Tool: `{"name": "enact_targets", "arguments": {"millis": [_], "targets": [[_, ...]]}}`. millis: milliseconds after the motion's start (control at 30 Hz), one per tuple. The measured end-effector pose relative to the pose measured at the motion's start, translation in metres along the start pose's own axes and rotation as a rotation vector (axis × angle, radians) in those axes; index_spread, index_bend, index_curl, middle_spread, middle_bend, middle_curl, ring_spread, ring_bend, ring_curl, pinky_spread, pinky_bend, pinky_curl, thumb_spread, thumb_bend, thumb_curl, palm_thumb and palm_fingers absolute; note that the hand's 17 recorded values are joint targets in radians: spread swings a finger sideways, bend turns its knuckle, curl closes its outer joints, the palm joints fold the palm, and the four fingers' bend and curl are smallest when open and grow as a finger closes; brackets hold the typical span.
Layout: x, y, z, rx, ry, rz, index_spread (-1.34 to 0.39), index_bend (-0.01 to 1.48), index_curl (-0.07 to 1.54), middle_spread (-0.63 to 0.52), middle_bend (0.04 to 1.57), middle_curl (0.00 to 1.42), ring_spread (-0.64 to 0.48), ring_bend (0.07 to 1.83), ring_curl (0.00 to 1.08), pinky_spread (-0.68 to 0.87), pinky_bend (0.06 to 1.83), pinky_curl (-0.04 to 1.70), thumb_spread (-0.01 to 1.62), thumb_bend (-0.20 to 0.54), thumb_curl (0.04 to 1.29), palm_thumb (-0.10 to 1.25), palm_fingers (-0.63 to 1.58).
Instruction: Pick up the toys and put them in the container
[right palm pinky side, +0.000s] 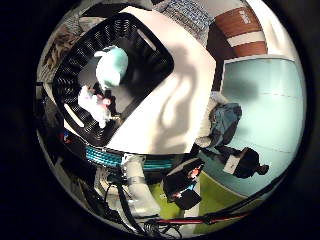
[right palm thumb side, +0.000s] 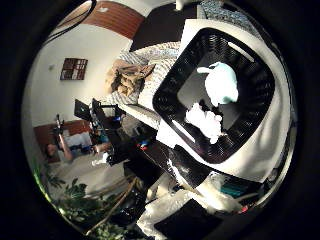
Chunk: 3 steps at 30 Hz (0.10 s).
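A black slatted container (right palm thumb side: 257, 62) stands on a white table (right palm thumb side: 268, 140). Inside it lie a pale teal toy (right palm thumb side: 220, 82) and a white plush toy (right palm thumb side: 205, 121), side by side on the dark bottom. The little finger side view shows the same container (right palm pinky side: 84, 48) with the teal toy (right palm pinky side: 112, 64) and the white plush toy (right palm pinky side: 95, 103) in it. My right hand (right palm pinky side: 140, 192) is above and to one side of the container, away from the toys.
The white table (right palm pinky side: 190, 90) spreads out beside the container. Beyond its edge are a pale teal surface (right palm pinky side: 265, 100), a cluttered desk with dark things (right palm thumb side: 100, 115), a heap of brown things (right palm thumb side: 130, 78) and green plants (right palm thumb side: 80, 200).
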<state>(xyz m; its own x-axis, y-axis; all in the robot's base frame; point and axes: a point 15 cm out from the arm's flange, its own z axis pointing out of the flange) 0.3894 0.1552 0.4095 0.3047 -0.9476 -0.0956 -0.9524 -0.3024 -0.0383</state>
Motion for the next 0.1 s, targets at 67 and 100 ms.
{"name": "enact_targets", "arguments": {"millis": [67, 100], "targets": [[0.007, 0.008, -0.013, 0.018, 0.0, 0.016, -0.45, 0.18, 0.29, 0.06, 0.18, 0.29, 0.22, 0.37, 0.26, 0.52, 0.58, 0.46, 1.17, -0.019, 0.36, 0.59, -0.01], [0.011, 0.012, -0.02, 0.027, 0.0, 0.023, -0.46, 0.18, 0.3, 0.05, 0.18, 0.29, 0.22, 0.36, 0.26, 0.51, 0.57, 0.45, 1.17, -0.019, 0.36, 0.59, 0.0]]}}
